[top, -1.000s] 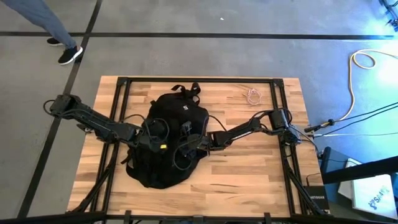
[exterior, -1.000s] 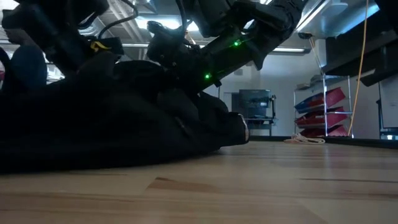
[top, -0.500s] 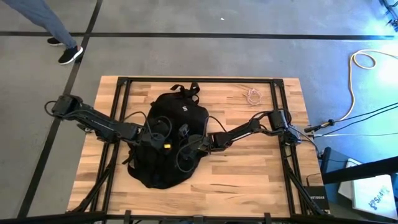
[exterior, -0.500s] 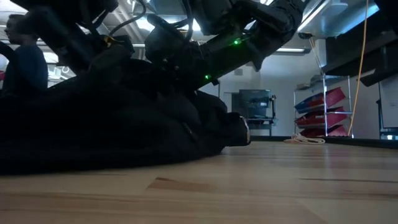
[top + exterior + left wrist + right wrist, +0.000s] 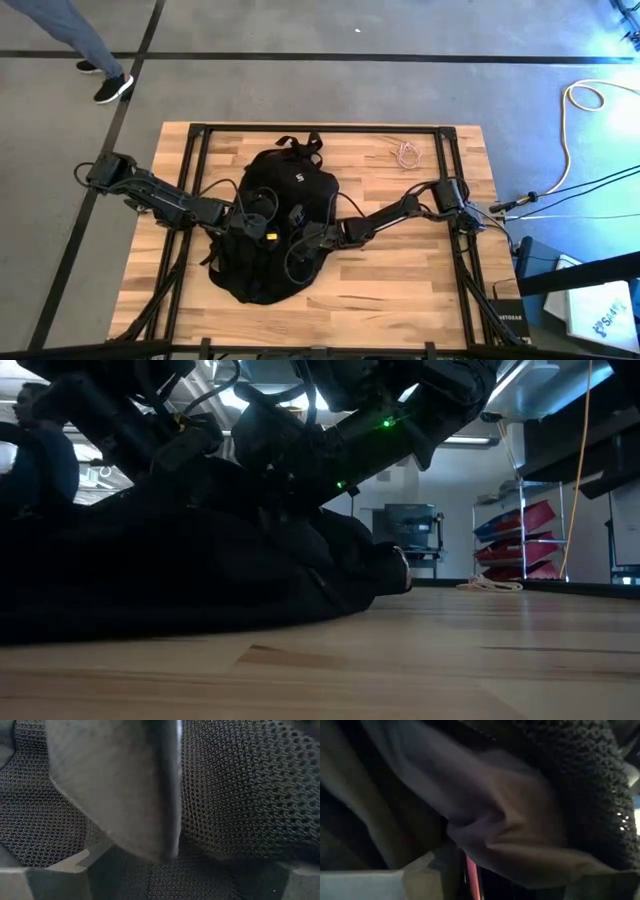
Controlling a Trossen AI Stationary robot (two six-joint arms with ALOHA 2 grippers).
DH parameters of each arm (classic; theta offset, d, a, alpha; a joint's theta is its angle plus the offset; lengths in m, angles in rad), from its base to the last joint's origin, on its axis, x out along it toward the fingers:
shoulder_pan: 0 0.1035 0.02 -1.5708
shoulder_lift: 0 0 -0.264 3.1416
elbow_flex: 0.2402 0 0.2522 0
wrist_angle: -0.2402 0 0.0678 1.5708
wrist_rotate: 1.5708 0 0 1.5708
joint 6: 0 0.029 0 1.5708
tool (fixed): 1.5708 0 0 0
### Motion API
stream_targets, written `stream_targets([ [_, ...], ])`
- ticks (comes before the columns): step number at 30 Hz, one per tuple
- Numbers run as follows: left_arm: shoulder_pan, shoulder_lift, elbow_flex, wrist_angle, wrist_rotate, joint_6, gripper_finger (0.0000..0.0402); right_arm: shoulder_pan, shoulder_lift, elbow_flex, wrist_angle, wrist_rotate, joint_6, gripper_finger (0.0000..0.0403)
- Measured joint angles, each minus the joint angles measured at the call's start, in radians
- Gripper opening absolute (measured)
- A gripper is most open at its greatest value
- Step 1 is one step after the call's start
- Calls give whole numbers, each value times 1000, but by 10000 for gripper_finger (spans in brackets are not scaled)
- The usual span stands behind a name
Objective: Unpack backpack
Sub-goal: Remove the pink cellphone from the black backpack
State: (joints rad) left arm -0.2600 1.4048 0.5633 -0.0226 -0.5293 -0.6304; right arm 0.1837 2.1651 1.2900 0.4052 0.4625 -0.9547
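Observation:
The black backpack lies flat in the middle of the table, top loop handle toward the far edge, small white logo facing up. My left gripper comes in from the table's left and sits low over the pack's middle. In the left wrist view it is open, with black mesh and a grey flap filling the view. My right gripper reaches in from the right onto the pack's right half. Its wrist view shows only blurred dark fabric and a pink strip. My left gripper stands open close over the backpack's mesh panel, slanting down from the table's left. The grey flap's edge runs between its fingers. Whether the fingers touch the mesh, I cannot tell.
A small coil of pale cord lies on the table near the far right corner. Bare wood lies to the right of and nearer than the pack. Dark frame rails run along the table's edges. A person's legs stand beyond the far left corner.
My left gripper has moved a little toward the table's right, farther onto the pack. My right arm has swung toward the near edge, its gripper staying on the pack. In the low view the backpack's fabric has sunk lower, and its right end has slid slightly rightward.

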Motion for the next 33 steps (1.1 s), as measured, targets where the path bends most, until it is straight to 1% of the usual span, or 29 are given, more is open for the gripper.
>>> stream_targets([
  [2,0,0,0,2,0,0,310,1,-1,0,-9,22,26,165],
  [6,0,1,1,2,3,14,310,1,-10,0,-28,27,109,163],
  [16,-2,-13,0,3,14,71,310,-1,-12,0,-37,-7,290,163],
  [19,-7,-72,-3,-8,-5,105,310,-2,-18,0,-29,-6,322,163],
  [22,-18,-165,-7,-21,-51,138,310,-7,-52,2,-22,7,344,163],
  [24,-35,-235,-6,-14,-95,166,310,-13,-72,6,-7,24,374,162],
  [27,-71,-311,-6,-13,-113,193,310,-18,-79,9,-7,45,405,162],
  [30,-104,-360,-5,-7,-119,196,310,-18,-87,8,-18,59,405,162],
  [33,-131,-369,-2,-6,-123,194,310,-17,-103,8,-29,72,405,162],
])
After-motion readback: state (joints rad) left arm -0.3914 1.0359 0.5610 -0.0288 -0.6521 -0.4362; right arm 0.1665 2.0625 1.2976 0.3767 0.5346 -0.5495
